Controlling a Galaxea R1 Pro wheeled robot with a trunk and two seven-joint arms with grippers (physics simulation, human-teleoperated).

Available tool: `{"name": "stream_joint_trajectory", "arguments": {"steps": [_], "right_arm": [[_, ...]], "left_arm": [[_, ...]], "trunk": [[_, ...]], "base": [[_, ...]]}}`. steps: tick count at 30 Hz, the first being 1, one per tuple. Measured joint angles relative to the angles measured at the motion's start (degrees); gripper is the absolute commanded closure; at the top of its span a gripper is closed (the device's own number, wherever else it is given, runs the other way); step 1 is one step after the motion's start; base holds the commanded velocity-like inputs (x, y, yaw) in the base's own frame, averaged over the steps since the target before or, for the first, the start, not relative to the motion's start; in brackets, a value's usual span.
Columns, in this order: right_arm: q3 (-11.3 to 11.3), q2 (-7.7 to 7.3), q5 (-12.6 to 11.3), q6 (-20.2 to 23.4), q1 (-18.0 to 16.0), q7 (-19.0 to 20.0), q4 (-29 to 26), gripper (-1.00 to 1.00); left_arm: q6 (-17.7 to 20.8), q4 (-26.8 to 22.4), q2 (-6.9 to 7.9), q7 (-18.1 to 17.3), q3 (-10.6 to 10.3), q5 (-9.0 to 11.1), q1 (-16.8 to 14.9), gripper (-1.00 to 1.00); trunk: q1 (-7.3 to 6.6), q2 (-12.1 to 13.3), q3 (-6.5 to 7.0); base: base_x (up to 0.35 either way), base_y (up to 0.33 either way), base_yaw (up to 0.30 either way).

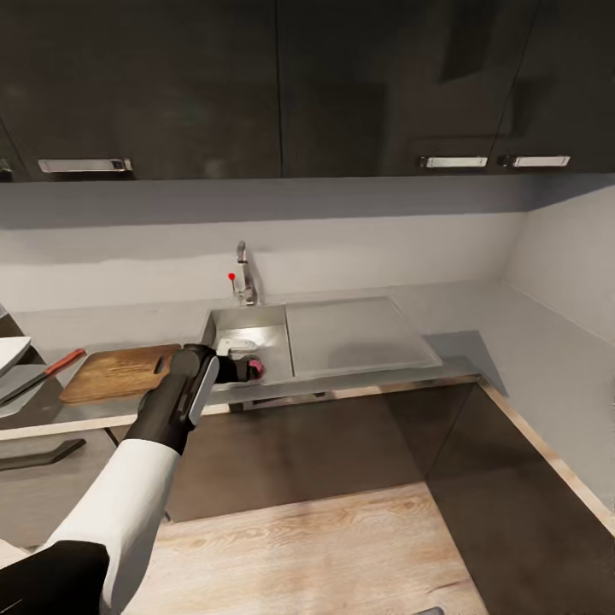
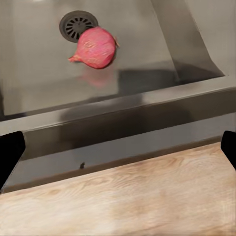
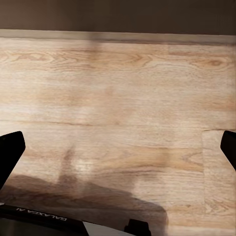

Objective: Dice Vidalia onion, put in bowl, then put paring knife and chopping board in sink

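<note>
The pinkish-red Vidalia onion [image 2: 94, 47] lies on the floor of the grey steel sink [image 2: 39, 73], beside the round drain. My left gripper [image 2: 118, 152] is open and hovers over the sink's front rim, short of the onion, with nothing between its fingers [image 2: 10, 153]. From the head view the left gripper [image 1: 237, 367] sits at the basin's front edge, with the onion [image 1: 255, 369] just past it. The brown chopping board [image 1: 120, 371] rests on the countertop [image 1: 465, 320] left of the sink [image 1: 256, 329]. The paring knife [image 1: 47, 371] lies left of the board, near the white bowl [image 1: 10, 350]. My right gripper [image 3: 118, 147] is open over wooden floor.
A chrome tap [image 1: 243, 275] with a red-tipped knob [image 1: 231, 276] stands behind the basin. The flat drainboard [image 1: 359, 335] lies to its right. Dark wall cabinets [image 1: 282, 85] hang overhead. Dark base cabinets [image 1: 325, 444] drop to the wooden floor [image 1: 325, 547].
</note>
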Motion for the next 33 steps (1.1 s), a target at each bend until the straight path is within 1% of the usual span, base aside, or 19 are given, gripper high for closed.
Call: {"name": "stream_joint_trajectory", "arguments": {"steps": [5,7,10,19,24,28,33], "right_arm": [[0.00,0.00,0.00,0.00,0.00,0.00,0.00,-1.00],[0.00,0.00,0.00,0.00,0.00,0.00,0.00,-1.00],[0.02,0.00,0.00,0.00,0.00,-0.01,0.00,-1.00],[0.00,0.00,0.00,0.00,0.00,0.00,-0.01,-1.00],[-0.02,0.02,0.00,0.00,0.00,0.01,-0.01,-1.00],[-0.03,0.01,0.00,0.00,0.01,0.01,-0.02,-1.00],[-0.01,0.00,0.00,0.00,0.00,0.00,-0.05,-1.00]], "left_arm": [[0.12,-0.08,0.79,-0.01,-0.12,0.01,0.10,-1.00],[0.14,0.21,1.67,-0.02,-0.14,-0.03,0.22,-1.00],[0.14,0.79,2.27,-0.02,-0.14,0.10,0.29,-1.00],[0.06,2.46,2.32,-0.02,-0.14,0.02,0.31,-1.00],[0.05,2.65,2.12,-0.02,-0.27,0.07,0.32,-1.00],[0.03,3.20,2.03,-0.02,-0.32,0.08,0.32,-1.00],[0.03,4.32,1.94,-0.02,-0.32,0.15,0.32,-1.00]], "trunk": [[0.00,0.00,0.00],[0.00,0.00,0.00],[-0.03,-0.02,0.00],[-0.03,-0.01,0.00],[-0.03,-0.01,0.00],[-0.02,0.00,0.00],[0.00,0.00,0.00]], "base": [[0.000,0.000,-0.004],[0.016,0.002,-0.001],[0.185,0.090,0.000],[0.327,0.022,0.000],[0.309,-0.130,0.000],[0.199,-0.230,0.000],[0.056,-0.134,0.003]]}}
